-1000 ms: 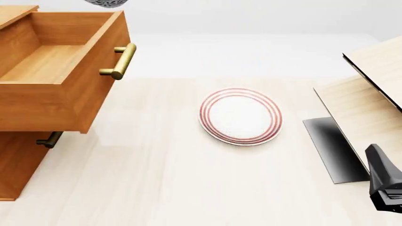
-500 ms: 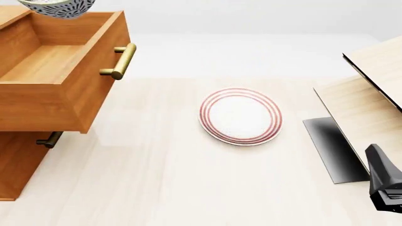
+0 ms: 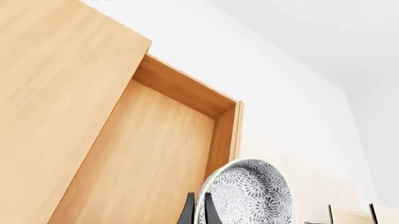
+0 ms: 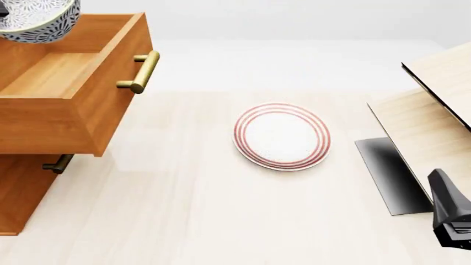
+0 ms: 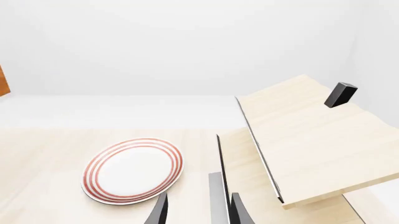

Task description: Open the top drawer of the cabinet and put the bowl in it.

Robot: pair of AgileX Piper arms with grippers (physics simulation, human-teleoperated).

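Observation:
The cabinet (image 4: 22, 193) stands at the far left with its top drawer (image 4: 66, 77) pulled out and its brass handle (image 4: 140, 72) facing the table. The speckled bowl (image 4: 37, 19) hangs above the back left of the open drawer, tilted. In the left wrist view my left gripper (image 3: 199, 212) is shut on the rim of the bowl (image 3: 249, 196), over the drawer's wooden floor (image 3: 156, 158). In the front view that gripper is almost wholly outside the picture. My right gripper (image 5: 198, 212) is open and holds nothing, low at the table's right front (image 4: 450, 218).
A white plate with red rings (image 4: 282, 136) lies mid-table. A pale light-wood structure (image 4: 434, 105) with a dark base plate (image 4: 386, 171) stands at the right. The handle of a lower drawer (image 4: 57, 164) pokes out beneath the open one.
The bowl has travelled left and downward, from the frame's top edge beyond the drawer's front corner to above the drawer's back left. The right arm has stayed still.

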